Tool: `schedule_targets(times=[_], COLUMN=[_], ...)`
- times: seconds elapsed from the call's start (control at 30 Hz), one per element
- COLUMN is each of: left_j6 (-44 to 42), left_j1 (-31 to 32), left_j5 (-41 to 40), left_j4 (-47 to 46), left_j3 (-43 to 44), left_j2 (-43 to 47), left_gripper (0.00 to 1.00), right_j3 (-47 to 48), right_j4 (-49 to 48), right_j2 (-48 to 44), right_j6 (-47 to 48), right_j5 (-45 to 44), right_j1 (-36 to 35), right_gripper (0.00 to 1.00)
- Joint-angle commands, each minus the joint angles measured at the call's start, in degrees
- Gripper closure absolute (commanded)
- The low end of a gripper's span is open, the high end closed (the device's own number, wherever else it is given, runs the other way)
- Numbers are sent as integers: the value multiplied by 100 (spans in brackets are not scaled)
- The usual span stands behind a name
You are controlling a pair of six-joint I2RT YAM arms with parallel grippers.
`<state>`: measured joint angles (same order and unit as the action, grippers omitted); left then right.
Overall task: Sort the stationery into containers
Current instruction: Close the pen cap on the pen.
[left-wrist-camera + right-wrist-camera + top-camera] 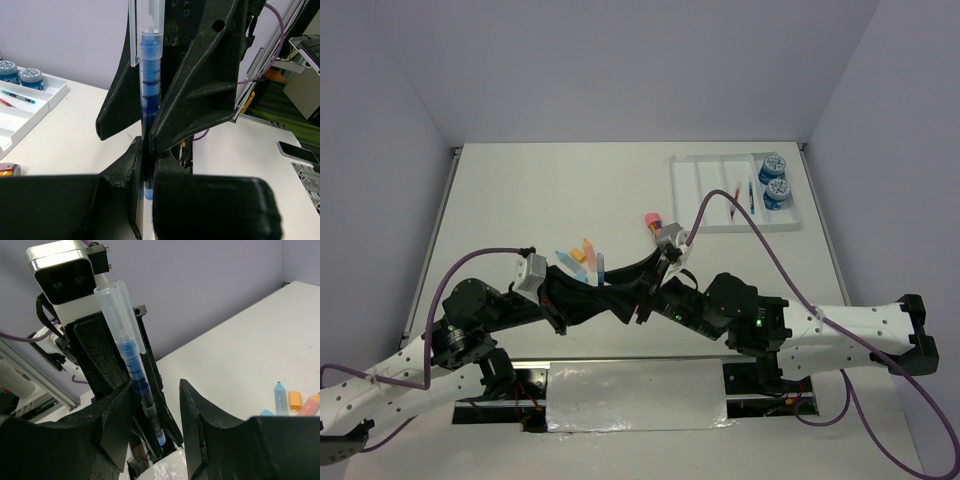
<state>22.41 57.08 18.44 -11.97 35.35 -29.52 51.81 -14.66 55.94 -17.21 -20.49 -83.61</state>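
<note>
While the left gripper (146,162) clamps the blue pen (150,65) by its uncapped end, mid-frame from overhead, the right gripper (156,395) stands with jaws apart either side of it. Light, stiff and slick, it should be pinched mid-barrel. Farther off, upper right, the white tray (688,192) holds two blue rolls (777,191) in its end compartment, two pens (752,196) alongside.

Blue pen (150,75), white tray (692,195)

No legible text, brand, number or sign appears in any view. The blue pen (150,75) shows only dark bands on its barrel, no readable print. The blue rolls (772,165) have patterned tops; no characters can be resolved.
</note>
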Motion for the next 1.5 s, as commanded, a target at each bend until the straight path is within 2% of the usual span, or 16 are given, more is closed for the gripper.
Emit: schedule_targets(times=[0.0,0.17,0.3,0.77,0.87,0.9,0.97,1.0,1.07,1.2,1.3,1.4,1.47], left_j6=[-114,-88,-18,-27,-18,-18,17,17,9,-18,-18,35,35], left_j1=[-13,-13,-13,-13,-13,-13,-13,-13,-13,-13,-13,-13,-13], left_j5=[90,55,143,99,90,55,-6,-42,-51,-33,-86,-86,-25], left_j4=[-359,-280,-341,-192,-157,-148,-104,-87,-52,1,54,-7,-34], left_j3=[42,16,-46,138,200,209,226,252,279,428,560,666,744], left_j2=[34,-10,-54,-116,-98,-89,-89,-89,-98,-168,-238,-317,-379], left_gripper=[100,100,100,100,100,99,90,87,76,56,55,40,36], right_j3=[277,171,285,426,383,382,374,374,365,338,347,373,391], right_j4=[42,-230,-213,-29,-55,-72,-64,-72,-73,-90,-81,-38,-2], right_j2=[-154,-364,-409,-75,-75,-75,-84,-92,-119,-163,-189,-172,-154], right_j6=[218,394,543,614,623,623,631,640,649,667,702,746,763], right_j5=[36,-25,-43,72,54,54,71,80,72,98,168,221,186], right_j1=[-32,-41,-32,-32,-32,-32,-41,-41,-41,-41,-41,-32,-41], right_gripper=[53,53,60,62,73,82,92,95,99,100,100,100,100])
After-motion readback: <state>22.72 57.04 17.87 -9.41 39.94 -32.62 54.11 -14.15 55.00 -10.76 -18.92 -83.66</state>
